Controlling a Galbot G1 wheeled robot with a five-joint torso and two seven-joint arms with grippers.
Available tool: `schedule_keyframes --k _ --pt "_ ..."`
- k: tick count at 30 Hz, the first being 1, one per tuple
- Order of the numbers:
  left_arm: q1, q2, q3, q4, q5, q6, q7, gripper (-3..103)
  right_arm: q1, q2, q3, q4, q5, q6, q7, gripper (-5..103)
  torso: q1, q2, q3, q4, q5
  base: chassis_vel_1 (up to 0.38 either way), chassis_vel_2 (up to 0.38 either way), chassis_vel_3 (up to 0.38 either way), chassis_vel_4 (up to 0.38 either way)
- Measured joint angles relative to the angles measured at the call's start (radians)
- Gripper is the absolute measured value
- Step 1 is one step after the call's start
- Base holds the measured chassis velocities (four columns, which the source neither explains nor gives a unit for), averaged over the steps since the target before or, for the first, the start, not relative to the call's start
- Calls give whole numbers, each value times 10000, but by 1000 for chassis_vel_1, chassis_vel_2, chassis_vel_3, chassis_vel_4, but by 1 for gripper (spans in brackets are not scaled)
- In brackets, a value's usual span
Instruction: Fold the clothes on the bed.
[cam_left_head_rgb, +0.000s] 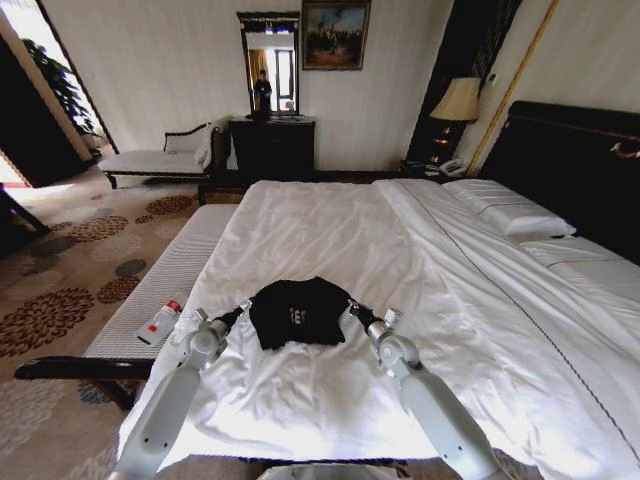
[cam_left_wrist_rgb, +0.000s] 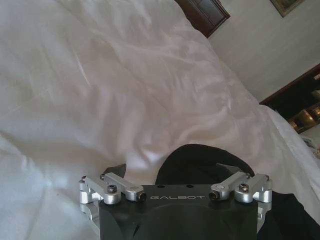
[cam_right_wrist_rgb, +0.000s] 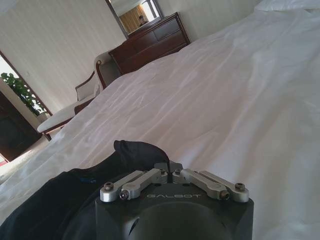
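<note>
Black T-shirt (cam_left_head_rgb: 298, 311) on the bed (cam_left_head_rgb: 330, 230) looks soft, light, floppy: grip edges. Right gripper (cam_right_wrist_rgb: 170, 167) pinches its edge closed; left gripper (cam_left_wrist_rgb: 172, 167) spread wide, holding nothing.

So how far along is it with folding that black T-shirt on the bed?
Partly done, it seems. The black T-shirt already lies as a compact bunch on the white bed, with some lettering showing. In hand: the left hand and right hand sit at its opposite edges; the right wrist view shows the right one shut on a fold of fabric, the left one's fingers spread. Left: a flat, squared fold; the edges look rounded and uneven.
</note>
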Motion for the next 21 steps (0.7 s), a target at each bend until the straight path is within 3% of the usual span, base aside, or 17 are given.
schedule_keyframes --k 2,7,8,9,11,15,17,21 --pt "-61 -70 76 127 12 -98 157 102 0 16 1 -9 -17 0 4 0 0 0 0 -1 1 0 0 0 0" --pt "-221 -209 176 428 43 -287 370 95 -23 48 1 -23 -48 0 9 0 0 1 0 -1 -1 0 0 0 0" --pt "-261 -241 185 502 46 -335 402 92 -35 58 9 -29 -64 1 10 0 0 0 -1 -2 -1 0 0 0 0" --pt "-282 -264 186 549 46 -367 414 82 -56 60 24 -32 -84 1 11 0 0 0 0 -1 -1 0 0 0 0" --pt "-282 -266 186 556 45 -372 420 82 -66 56 30 -33 -91 2 11 0 0 0 0 -1 -1 0 0 0 0" --pt "-261 -271 192 558 33 -380 427 60 -85 27 65 -37 -116 9 11 0 0 1 -1 -1 0 0 0 0 0" --pt "-250 -277 197 551 28 -380 417 60 -85 22 71 -38 -117 10 11 0 0 1 -1 -1 0 0 0 0 0" --pt "-199 -305 202 517 14 -370 373 39 -85 15 91 -52 -128 15 11 0 0 0 -1 -2 0 0 0 0 0"
